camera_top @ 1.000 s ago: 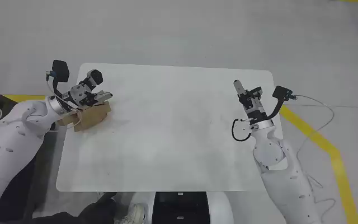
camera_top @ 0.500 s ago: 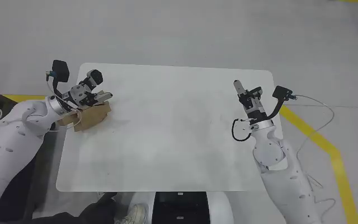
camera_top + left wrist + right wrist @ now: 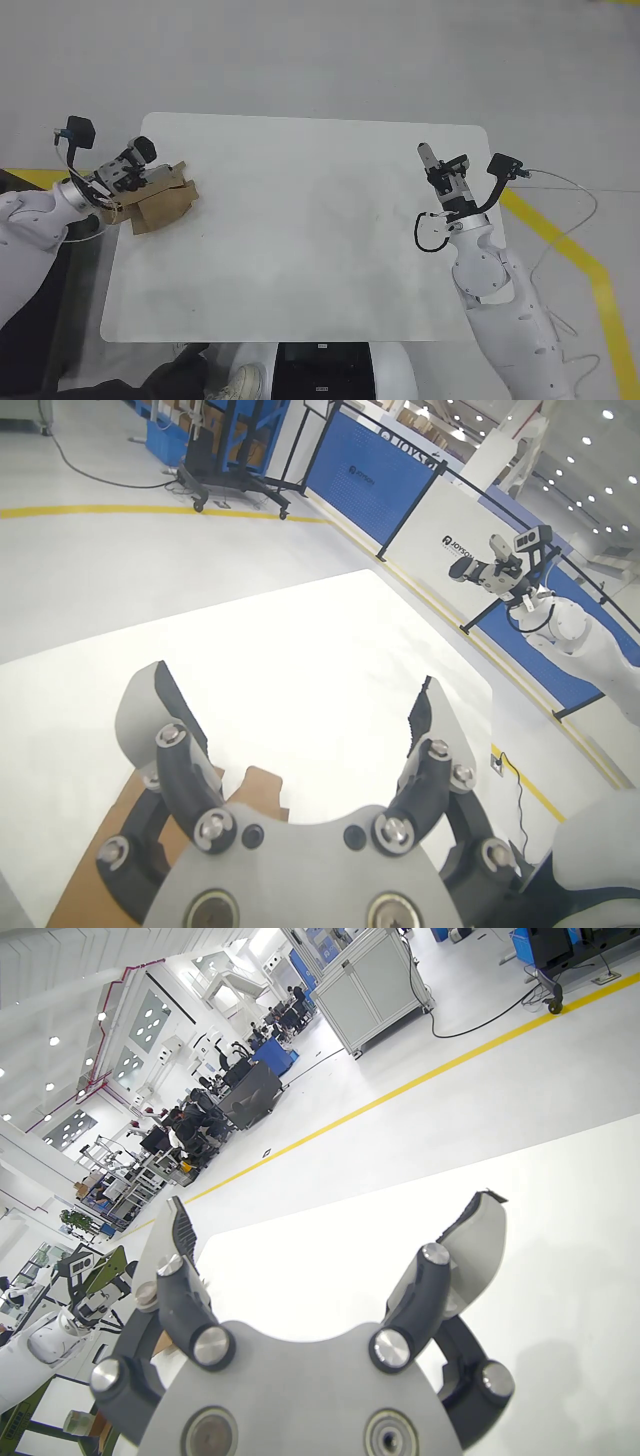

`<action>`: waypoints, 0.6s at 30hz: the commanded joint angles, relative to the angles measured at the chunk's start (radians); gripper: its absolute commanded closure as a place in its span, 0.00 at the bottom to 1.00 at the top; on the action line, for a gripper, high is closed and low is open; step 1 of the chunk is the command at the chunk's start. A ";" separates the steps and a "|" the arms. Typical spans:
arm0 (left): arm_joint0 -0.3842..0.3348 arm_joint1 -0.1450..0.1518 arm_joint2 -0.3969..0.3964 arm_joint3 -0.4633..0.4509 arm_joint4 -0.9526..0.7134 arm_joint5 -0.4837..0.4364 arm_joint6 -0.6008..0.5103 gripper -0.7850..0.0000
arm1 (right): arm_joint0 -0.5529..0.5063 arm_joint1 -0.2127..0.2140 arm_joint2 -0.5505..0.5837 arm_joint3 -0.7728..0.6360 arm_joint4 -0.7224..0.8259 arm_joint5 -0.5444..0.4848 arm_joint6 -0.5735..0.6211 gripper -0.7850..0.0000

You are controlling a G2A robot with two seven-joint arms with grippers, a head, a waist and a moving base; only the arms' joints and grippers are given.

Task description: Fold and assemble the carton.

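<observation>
The brown carton (image 3: pixel 165 203) lies at the left edge of the white tabletop (image 3: pixel 320 250), closer to the far corner than the near one. It is not a closed box: its panels lie open at angles, with one long side running slantwise toward the middle of the tabletop. The left claw (image 3: pixel 158 176) sits over the carton's far-left corner. From its own wrist camera the left claw (image 3: pixel 295 680) is spread wide, with only bare tabletop showing between the two dark pads. The cardboard (image 3: pixel 100 825) lies low under the claw's base, and a rounded tab of it pokes up by one finger's root. Whether metal actually touches cardboard there I cannot tell.

Over by the right edge of the tabletop, well apart from the carton, the right claw (image 3: pixel 428 155) hangs above the surface pointing toward the far side. It too is spread (image 3: pixel 330 1205) and grips nothing
</observation>
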 commanded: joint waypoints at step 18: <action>0.067 0.071 -0.134 0.192 -0.428 0.004 -0.512 0.00 | 0.000 0.000 0.000 0.000 0.000 0.000 0.000 0.00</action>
